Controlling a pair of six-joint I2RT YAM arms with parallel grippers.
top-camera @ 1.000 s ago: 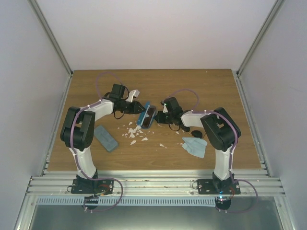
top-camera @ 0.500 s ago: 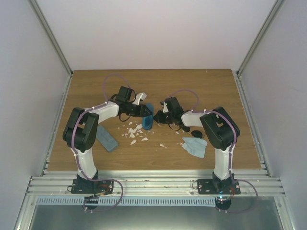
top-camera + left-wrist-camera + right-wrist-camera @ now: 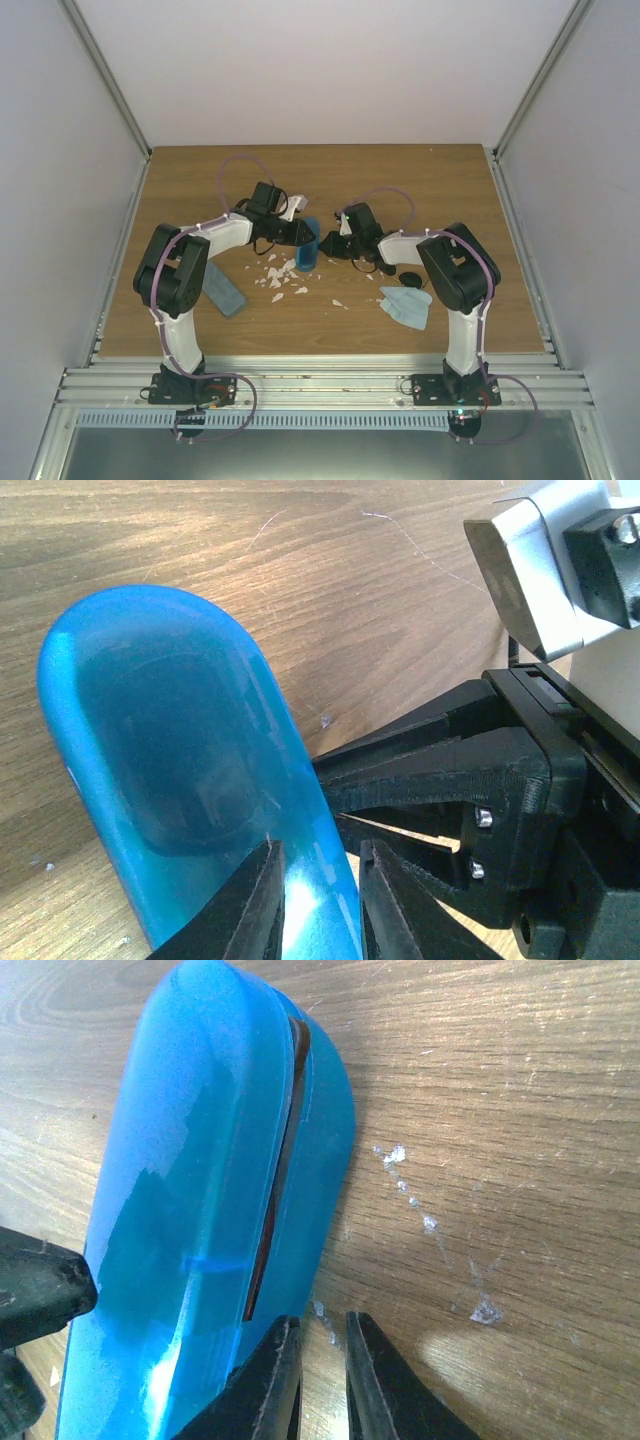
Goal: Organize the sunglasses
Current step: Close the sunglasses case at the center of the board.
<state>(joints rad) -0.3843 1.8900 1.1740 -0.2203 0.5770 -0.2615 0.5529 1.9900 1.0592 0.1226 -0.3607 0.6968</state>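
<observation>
The bright blue oval case (image 3: 309,246) lies flat at mid-table, its two halves almost together. In the right wrist view a reddish-brown strip of the sunglasses (image 3: 276,1175) shows in the slit of the case (image 3: 190,1200). My left gripper (image 3: 320,858) is part open at the case's lid; it also shows in the top view (image 3: 301,234). My right gripper (image 3: 320,1328) is nearly shut with nothing between its fingers, its left finger against the case's lower edge. The black round-lens sunglasses (image 3: 405,277) lie by the right forearm.
A grey-blue rectangular case (image 3: 220,290) lies at the left by the left arm. A pale blue cloth (image 3: 407,305) lies at the front right. White crumbs (image 3: 278,276) are scattered in front of the blue case.
The blue case was open with dark glasses showing inside; its lid has swung over and it is now almost shut. My left gripper moved right with the lid. The right arm barely moved.
</observation>
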